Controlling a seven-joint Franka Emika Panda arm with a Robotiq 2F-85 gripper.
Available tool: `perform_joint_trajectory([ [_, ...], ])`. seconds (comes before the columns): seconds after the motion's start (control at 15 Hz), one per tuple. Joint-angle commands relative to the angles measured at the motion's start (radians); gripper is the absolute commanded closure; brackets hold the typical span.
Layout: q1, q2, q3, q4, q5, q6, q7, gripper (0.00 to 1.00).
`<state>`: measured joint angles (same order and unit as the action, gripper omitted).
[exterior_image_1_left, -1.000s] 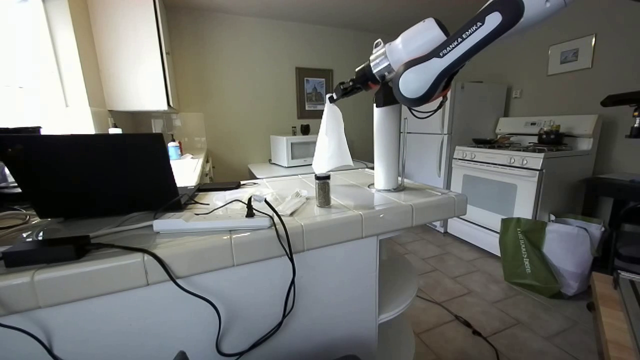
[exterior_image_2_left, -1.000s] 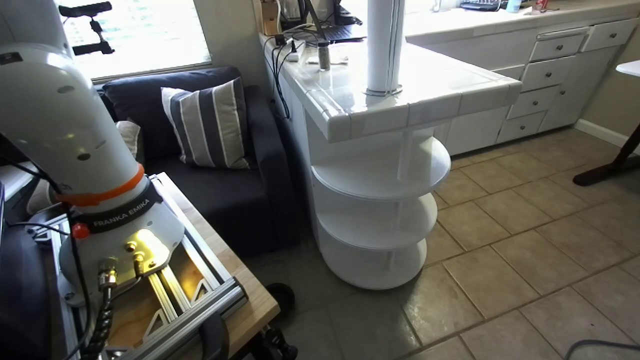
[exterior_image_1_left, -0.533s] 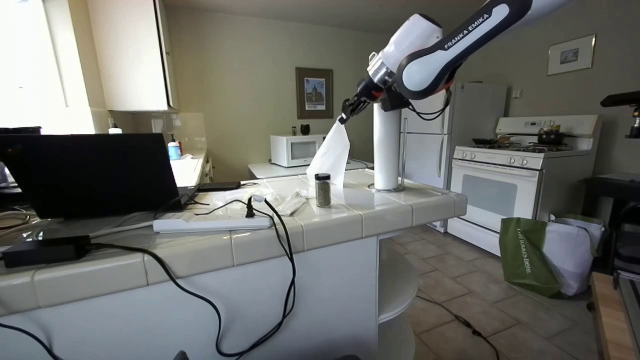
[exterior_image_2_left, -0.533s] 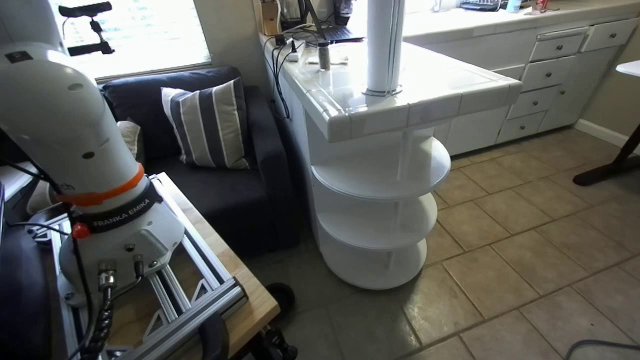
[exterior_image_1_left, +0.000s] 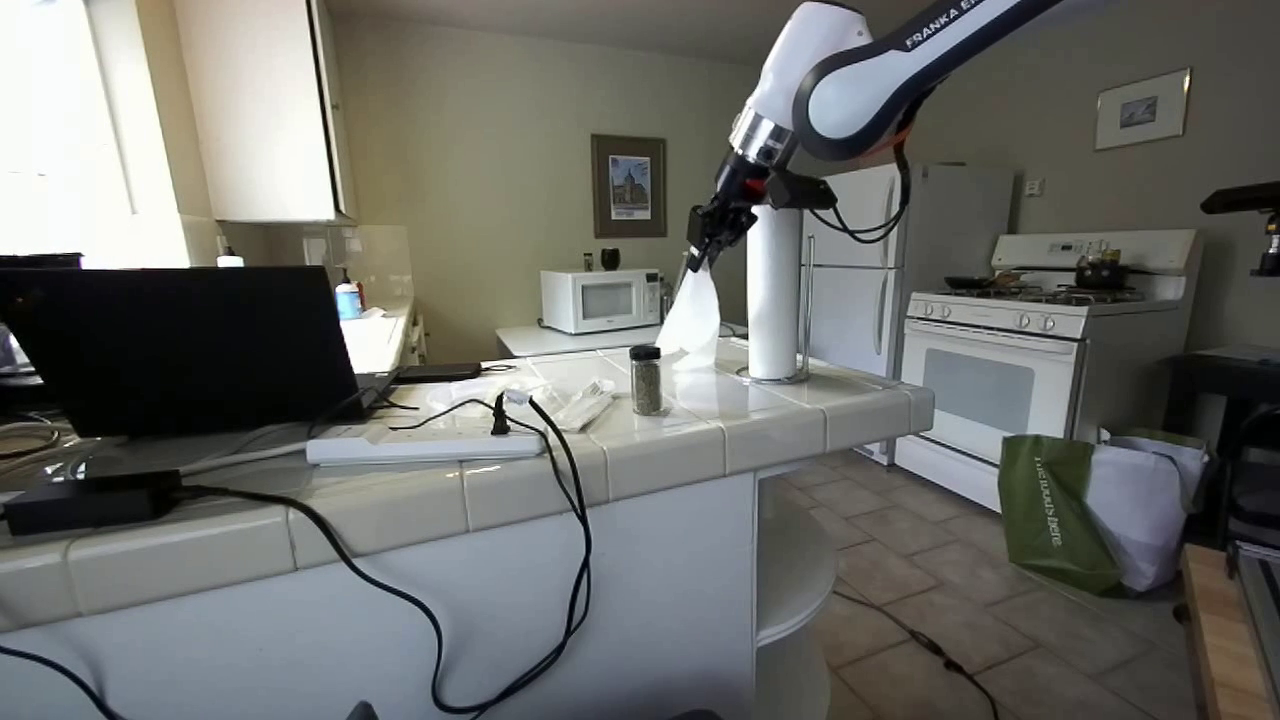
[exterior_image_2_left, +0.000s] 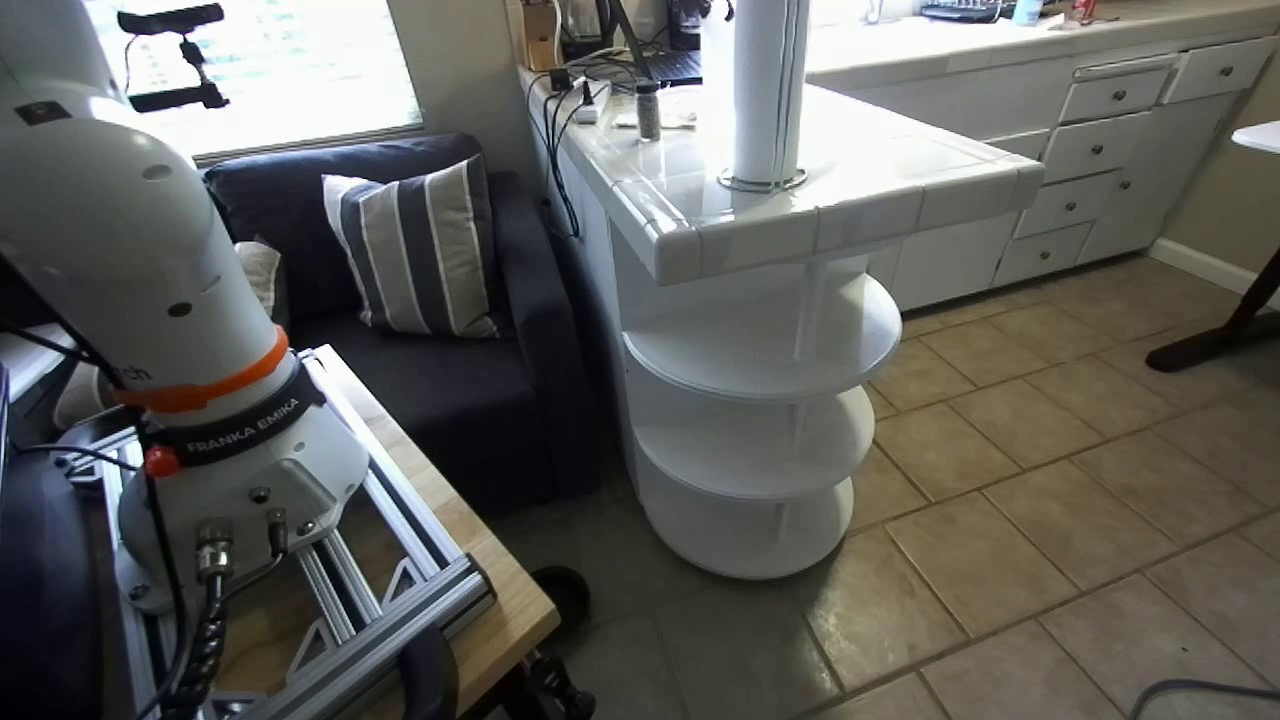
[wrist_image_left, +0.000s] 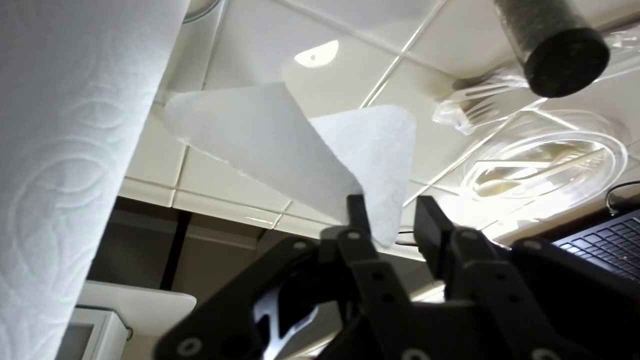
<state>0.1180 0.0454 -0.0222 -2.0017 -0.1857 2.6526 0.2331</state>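
Note:
In the wrist view my gripper (wrist_image_left: 391, 206) is open, with a gap between its black fingers. A loose white paper towel sheet (wrist_image_left: 260, 135) hangs at the left finger, one corner reaching into the gap; the right finger stands clear of it. In an exterior view the gripper (exterior_image_1_left: 698, 262) points down above the tiled counter, and the sheet (exterior_image_1_left: 692, 320) drops from its tips to about counter height. Close beside stands the upright paper towel roll (exterior_image_1_left: 773, 295), large at the left of the wrist view. A spice jar (exterior_image_1_left: 646, 385) with a black lid stands nearby.
Plastic-wrapped forks (wrist_image_left: 487, 102) and a clear round container (wrist_image_left: 545, 170) lie past the jar. A laptop (exterior_image_1_left: 180, 350) and a power strip (exterior_image_1_left: 430, 447) with cables occupy the counter's other end. The counter edge (exterior_image_2_left: 830, 225) lies just beyond the roll.
My gripper has come down, tilted to point downward and shifted slightly toward the roll. Its jaws have parted. The sheet has come lower along with it, its bottom now about at the counter.

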Motion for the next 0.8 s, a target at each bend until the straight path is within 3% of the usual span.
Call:
perform_joint_trajectory([
  [0.0,-0.01,-0.03,0.043,0.013,0.06,-0.07,0.033,0.35],
  [0.33,-0.014,-0.042,0.06,0.1,-0.094,-0.252,0.27,0.0],
  [0.6,-0.022,-0.032,0.063,0.143,-0.093,-0.394,0.337,0.0],
  [0.73,-0.027,-0.029,0.062,0.127,-0.143,-0.343,0.357,0.0],
])
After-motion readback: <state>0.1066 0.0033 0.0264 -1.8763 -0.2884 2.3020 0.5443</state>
